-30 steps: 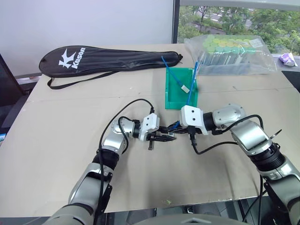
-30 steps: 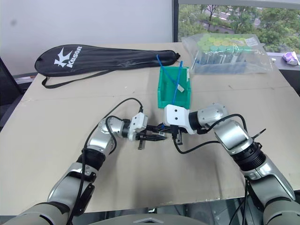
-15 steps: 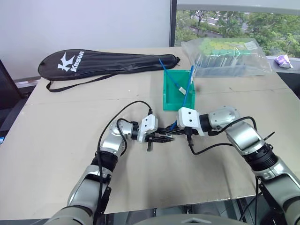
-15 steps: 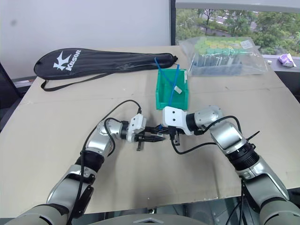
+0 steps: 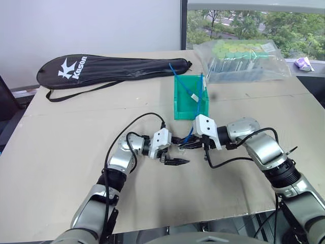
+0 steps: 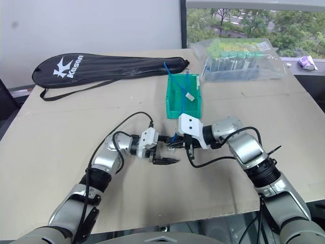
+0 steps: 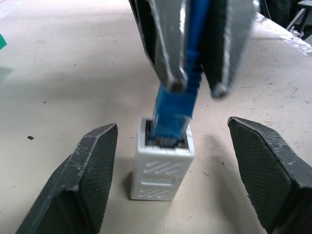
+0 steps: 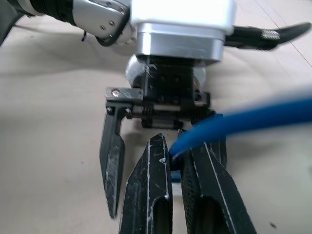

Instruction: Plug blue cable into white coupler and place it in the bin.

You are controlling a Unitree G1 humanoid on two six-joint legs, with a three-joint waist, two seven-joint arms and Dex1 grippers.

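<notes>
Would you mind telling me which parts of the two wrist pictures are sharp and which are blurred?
Left wrist view: the white coupler and the left end effector fingers are fairly sharp, while the blue cable and the right end effector's fingers holding it, near the lens, are soft. Right wrist view: the right end effector is crisp; the blue cable blurs toward the edge.
</notes>
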